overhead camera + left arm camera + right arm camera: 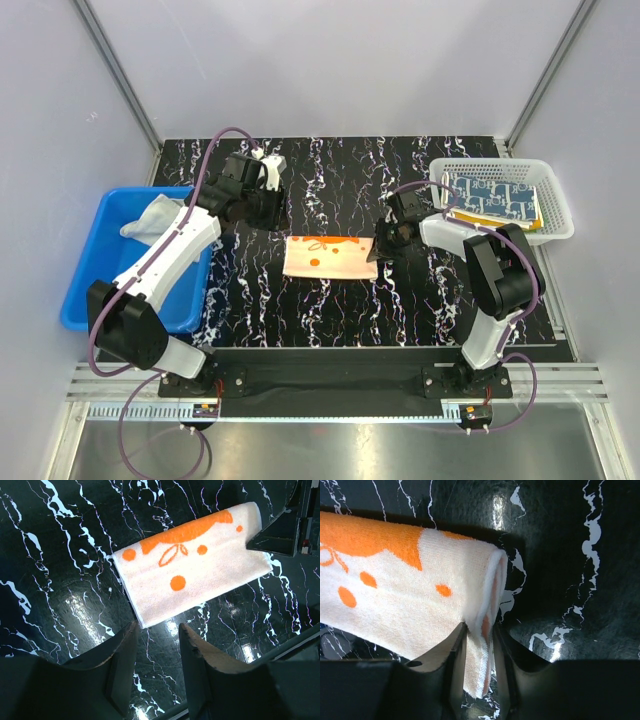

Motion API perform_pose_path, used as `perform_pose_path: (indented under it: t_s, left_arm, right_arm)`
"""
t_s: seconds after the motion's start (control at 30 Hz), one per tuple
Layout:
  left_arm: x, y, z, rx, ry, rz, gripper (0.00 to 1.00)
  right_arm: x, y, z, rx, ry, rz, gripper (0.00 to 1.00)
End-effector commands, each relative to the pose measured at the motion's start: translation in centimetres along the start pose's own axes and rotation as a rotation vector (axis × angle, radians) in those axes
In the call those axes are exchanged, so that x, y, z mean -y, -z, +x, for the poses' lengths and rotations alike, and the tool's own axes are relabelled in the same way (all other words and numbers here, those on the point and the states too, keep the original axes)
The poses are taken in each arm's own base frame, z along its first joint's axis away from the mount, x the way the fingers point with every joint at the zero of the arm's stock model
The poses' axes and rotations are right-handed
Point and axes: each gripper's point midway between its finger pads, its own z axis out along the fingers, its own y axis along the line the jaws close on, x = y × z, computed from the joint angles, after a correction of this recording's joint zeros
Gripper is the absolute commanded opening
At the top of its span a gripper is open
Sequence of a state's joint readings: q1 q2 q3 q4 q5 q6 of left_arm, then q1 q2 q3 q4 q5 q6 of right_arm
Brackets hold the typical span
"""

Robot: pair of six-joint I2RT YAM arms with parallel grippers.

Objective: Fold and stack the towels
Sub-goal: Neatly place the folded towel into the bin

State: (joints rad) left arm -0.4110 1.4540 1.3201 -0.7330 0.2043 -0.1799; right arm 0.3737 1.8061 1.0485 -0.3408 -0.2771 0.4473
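- While the right gripper point(479, 645) has its jaws nearly closed on the right-hand edge of the cream towel point(410, 590), only a thin strip of cloth near the middle of that edge sits between them.
- Left gripper point(157, 635): jaws apart, nothing in them, hovering over the bare table point(60, 580) just beside the towel's opposite end.
- Cream towel lies flat mid-table, orange print up, apparently folded once. Doubled layers show at the pinched edge.
- Risk: the pinch may have caught one layer only, and a lift would then peel the fold open.
- Risk: a shallow hold could slip, or let the cloth swing and crumple, since nothing pins the far end.
- Risk: a pull along the table could drag the towel out of square.
- Blue bin point(85, 270), left side: one crumpled beige towel point(150, 215) inside.
- White basket point(562, 210), right side: a flat stack with a navy-patterned towel point(497, 192) on top and a yellow edge showing beneath. Number of layers not readable.
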Motion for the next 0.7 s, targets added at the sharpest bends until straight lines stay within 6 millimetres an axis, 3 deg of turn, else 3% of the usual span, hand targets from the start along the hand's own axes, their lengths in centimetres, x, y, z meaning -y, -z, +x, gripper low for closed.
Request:
perform_pose_path:
  t_s: [0.0,0.1,0.13,0.2,0.33,0.47,0.67]
  left_arm:
    - [0.3,1.2,-1.6,0.067,-0.024,0.014,0.43]
    - [0.4,1.2,-1.5,0.067,-0.024,0.016,0.43]
    - [0.4,1.1,-1.4,0.063,-0.023,0.017,0.43]
    - [0.4,1.1,-1.4,0.063,-0.023,0.017,0.43]
    - [0.4,1.1,-1.4,0.063,-0.024,0.014,0.43]
    - [0.0,0.8,-1.2,0.049,-0.026,-0.004,0.43]
    - [-0.1,0.7,-1.1,0.043,-0.027,-0.008,0.43]
  right_arm:
    - [1.7,-1.1,1.3,-0.022,0.009,0.075,0.33]
    - [1.6,-1.6,1.7,-0.035,0.028,0.060,0.22]
    - [1.3,-1.7,1.6,-0.035,0.037,0.040,0.08]
    - [0.5,-1.6,1.7,-0.031,0.045,-0.007,0.00]
    - [-0.4,-0.3,0.7,-0.009,0.083,-0.027,0.00]
    - [-1.2,2.4,-2.1,0.043,0.149,0.032,0.00]
    - [-0.9,5.6,-3.7,0.058,0.209,0.122,0.00]
